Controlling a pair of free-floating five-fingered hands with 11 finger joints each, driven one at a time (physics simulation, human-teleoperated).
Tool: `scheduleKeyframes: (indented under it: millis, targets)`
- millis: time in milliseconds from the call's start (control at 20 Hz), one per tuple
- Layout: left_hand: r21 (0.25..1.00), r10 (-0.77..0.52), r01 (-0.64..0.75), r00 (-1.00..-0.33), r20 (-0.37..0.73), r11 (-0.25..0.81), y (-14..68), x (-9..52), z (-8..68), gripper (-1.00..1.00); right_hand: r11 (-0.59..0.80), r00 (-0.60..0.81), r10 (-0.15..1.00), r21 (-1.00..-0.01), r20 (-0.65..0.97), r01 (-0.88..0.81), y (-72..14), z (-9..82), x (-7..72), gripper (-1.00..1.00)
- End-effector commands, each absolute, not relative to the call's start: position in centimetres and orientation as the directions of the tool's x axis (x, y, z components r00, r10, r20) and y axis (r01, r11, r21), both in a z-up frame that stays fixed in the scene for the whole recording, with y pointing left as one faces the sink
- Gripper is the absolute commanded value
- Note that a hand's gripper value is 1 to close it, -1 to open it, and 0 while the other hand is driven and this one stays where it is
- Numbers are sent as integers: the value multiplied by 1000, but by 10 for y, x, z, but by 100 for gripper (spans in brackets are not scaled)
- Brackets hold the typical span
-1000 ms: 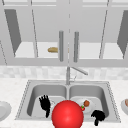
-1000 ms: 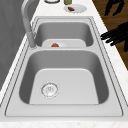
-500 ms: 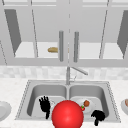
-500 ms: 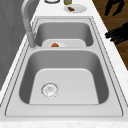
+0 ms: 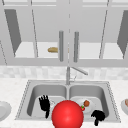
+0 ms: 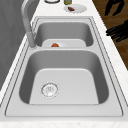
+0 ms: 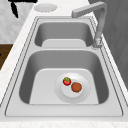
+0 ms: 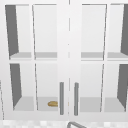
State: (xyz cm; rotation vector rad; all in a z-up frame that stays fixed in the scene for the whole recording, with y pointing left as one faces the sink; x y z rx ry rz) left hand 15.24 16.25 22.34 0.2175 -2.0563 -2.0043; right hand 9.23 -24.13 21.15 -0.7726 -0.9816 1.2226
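Note:
My left hand [image 5: 45, 104] hovers in front of the left basin [image 5: 37, 92], open with fingers pointing forward. In the left side view it is the nearer hand [image 6: 118, 30], out beyond the counter's front edge. My right hand [image 5: 98, 116] hangs at the front right corner of the sink, fingers drooping loosely and holding nothing. It is the farther hand [image 6: 114, 6] in the left side view. A red ball [image 5: 67, 115] sits low between the two hands. In the right basin a white plate [image 7: 60, 92] carries a strawberry [image 7: 66, 81] and a brown round piece [image 7: 76, 87].
The faucet [image 5: 68, 75] stands behind the basins' divider, spout swung right. A bare plate [image 5: 3, 110] lies on the left counter, and a plate with brown food [image 6: 75, 8] on the right. Behind the shut glass cabinet doors [image 8: 68, 95] lies a bread roll [image 8: 53, 103].
In the left side view the nearer hand has drawn back slightly from the counter's front. Nothing else has moved.

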Motion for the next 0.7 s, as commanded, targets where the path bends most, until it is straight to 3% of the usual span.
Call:
scheduleKeyframes:
  millis: [0,650]
  targets:
    - [994,-314,-5,-949,29,106,157,152,238,-100,195,54,980,-897,189,-397,-241,212,92,0]
    - [977,-287,-93,-957,-35,191,140,153,251,-100,195,54,980,-897,189,-397,-241,212,92,0]
